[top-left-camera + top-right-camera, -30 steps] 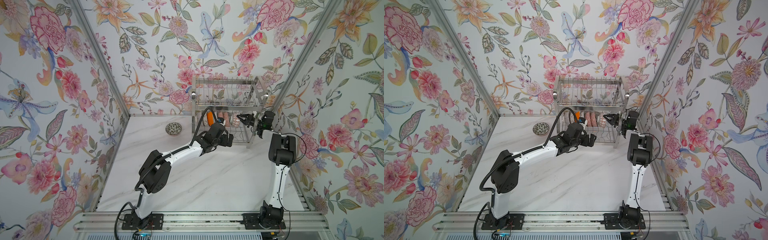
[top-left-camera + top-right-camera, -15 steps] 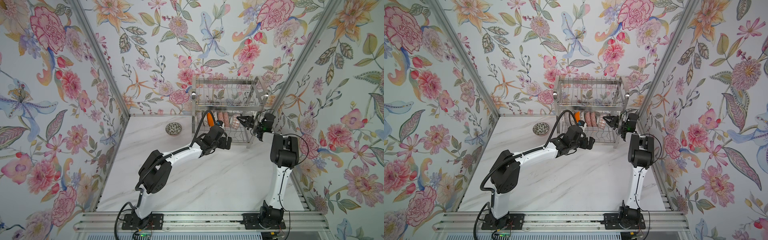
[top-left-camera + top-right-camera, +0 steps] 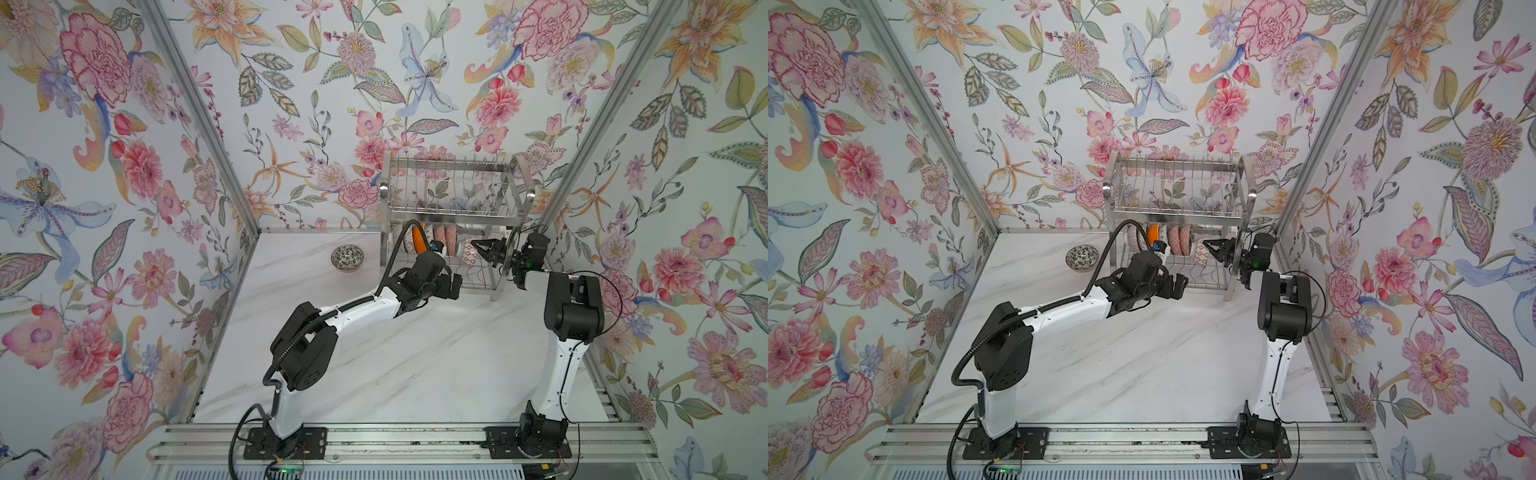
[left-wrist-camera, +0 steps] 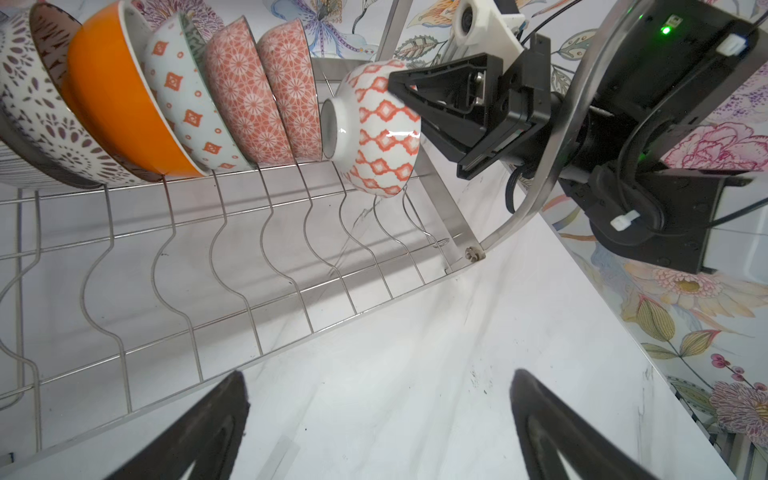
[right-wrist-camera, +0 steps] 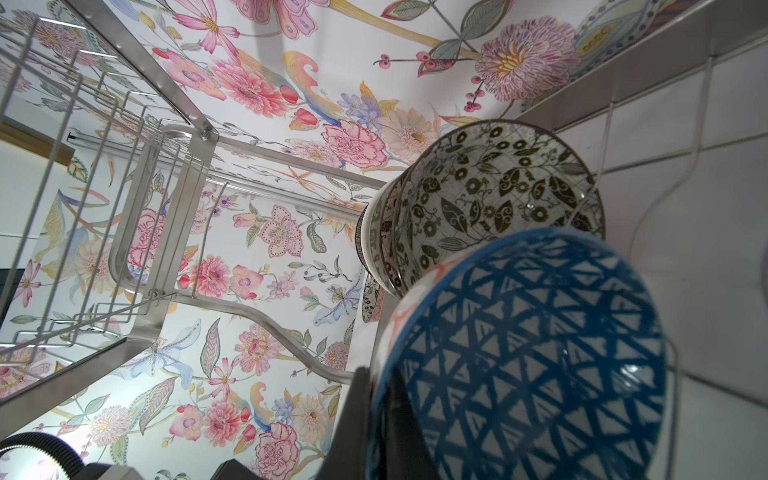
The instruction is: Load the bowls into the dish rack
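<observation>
Right jaws are clamped on the rim of a red-diamond bowl (image 4: 374, 129) at the right end of the lower tier of the rack (image 3: 453, 216), beside six racked bowls (image 4: 245, 99). Left jaws are spread wide and hold nothing. One bowl (image 3: 347, 257) sits on the bench (image 3: 415, 365).

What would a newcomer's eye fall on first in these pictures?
Flowered walls surround everything. At the back stands the dish rack, its lower tier holding a row of bowls with one orange bowl. At the row's right end, the right gripper pinches the rim of a red-diamond bowl.
</observation>
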{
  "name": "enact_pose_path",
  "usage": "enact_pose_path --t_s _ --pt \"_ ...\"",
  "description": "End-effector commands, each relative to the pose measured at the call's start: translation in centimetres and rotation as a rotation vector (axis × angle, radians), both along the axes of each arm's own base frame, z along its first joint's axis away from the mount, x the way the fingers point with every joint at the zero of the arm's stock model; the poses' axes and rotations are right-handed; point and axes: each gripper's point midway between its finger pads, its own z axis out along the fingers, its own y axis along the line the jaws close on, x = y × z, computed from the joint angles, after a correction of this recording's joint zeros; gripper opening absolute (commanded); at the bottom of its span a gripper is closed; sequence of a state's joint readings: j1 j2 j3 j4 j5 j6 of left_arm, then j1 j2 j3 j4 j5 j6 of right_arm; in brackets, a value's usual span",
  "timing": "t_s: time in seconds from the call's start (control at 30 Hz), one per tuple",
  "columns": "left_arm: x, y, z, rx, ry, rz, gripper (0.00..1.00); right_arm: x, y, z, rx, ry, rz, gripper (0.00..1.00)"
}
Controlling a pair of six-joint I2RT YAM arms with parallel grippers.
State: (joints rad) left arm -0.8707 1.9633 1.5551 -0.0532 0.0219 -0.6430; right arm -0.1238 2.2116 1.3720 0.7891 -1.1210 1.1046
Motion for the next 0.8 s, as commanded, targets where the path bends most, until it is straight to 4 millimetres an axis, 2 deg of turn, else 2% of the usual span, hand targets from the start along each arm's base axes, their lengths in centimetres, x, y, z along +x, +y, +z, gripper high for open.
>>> enact_pose_path --t_s 0.0,0.3,0.47,0.77 --pt "-0.5 -0.1 1.4 -0.028 -0.016 -0.012 0.99 -0.5 0.8 3.1 -0.008 -0.088 0.038 0.0" --pt "-0.1 -0.4 1.2 -0.01 -0.012 -0.01 0.99 2.3 -0.1 4.0 0.02 -0.12 0.036 0.0" --pt "0.2 -0.7 1.2 -0.001 -0.012 -0.01 0.99 3.6 -0.4 2.9 0.03 -0.109 0.035 0.0" --pt "0.4 -0.9 0.7 0.02 -0.006 -0.012 0.99 4.5 -0.3 1.2 0.073 -0.097 0.049 0.0"
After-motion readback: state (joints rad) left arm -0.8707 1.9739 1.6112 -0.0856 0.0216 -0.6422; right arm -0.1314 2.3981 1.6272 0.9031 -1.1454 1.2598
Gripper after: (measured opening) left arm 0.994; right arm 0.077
